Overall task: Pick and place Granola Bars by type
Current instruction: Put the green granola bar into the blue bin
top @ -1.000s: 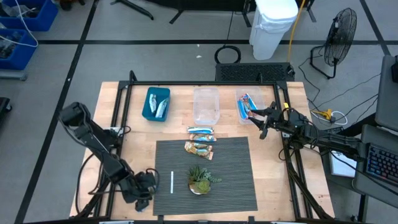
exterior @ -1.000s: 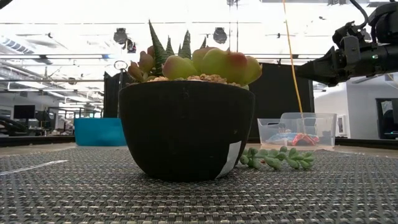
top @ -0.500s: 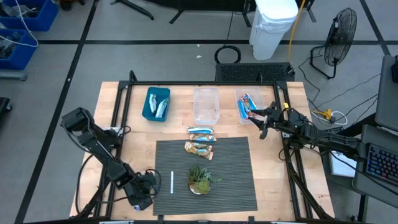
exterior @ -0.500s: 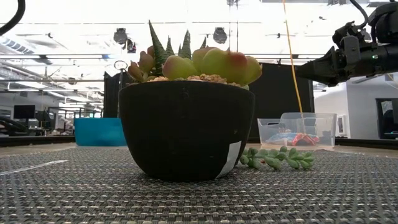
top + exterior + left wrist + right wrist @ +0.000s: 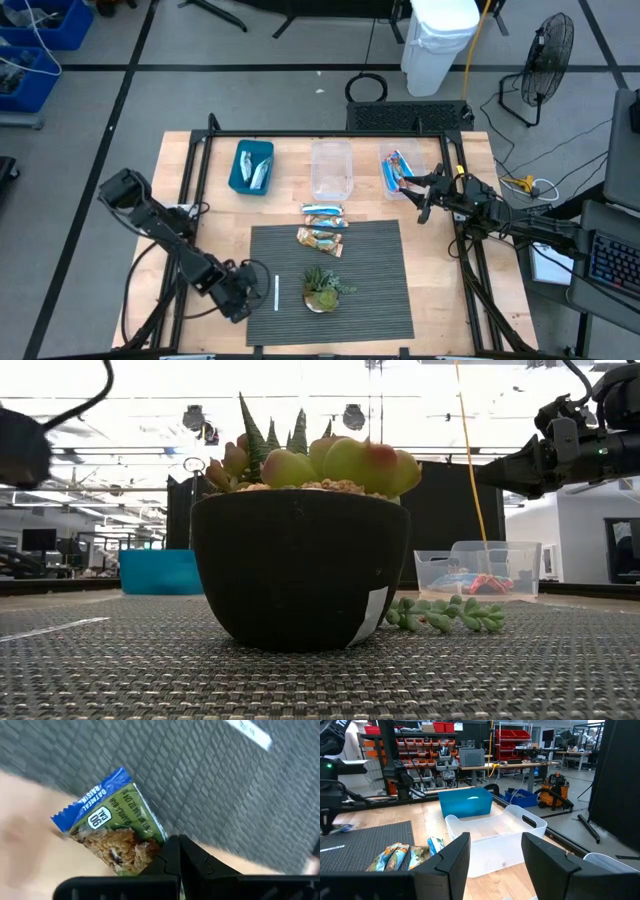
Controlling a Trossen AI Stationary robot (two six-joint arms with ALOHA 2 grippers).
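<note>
Left wrist view: your left gripper (image 5: 172,865) is clamped on an oatmeal raisin granola bar (image 5: 112,837), low over the near-left edge of the ribbed mat (image 5: 370,290). It has travelled along the mat's left edge toward the back of the table, so this bar looks bound for sorting. Right gripper (image 5: 418,196) hangs with fingers apart by the far-right clear bin (image 5: 386,185).

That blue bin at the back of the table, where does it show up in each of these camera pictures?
High view: the blue bin sits at the table's back left, with bars inside it.
Low view: it shows far off, left of the black plant pot.
Left wrist view: not in it.
Right wrist view: it stands behind the clear empty bin.
Shared landmark: the clear empty bin, beside the blue one.
</note>
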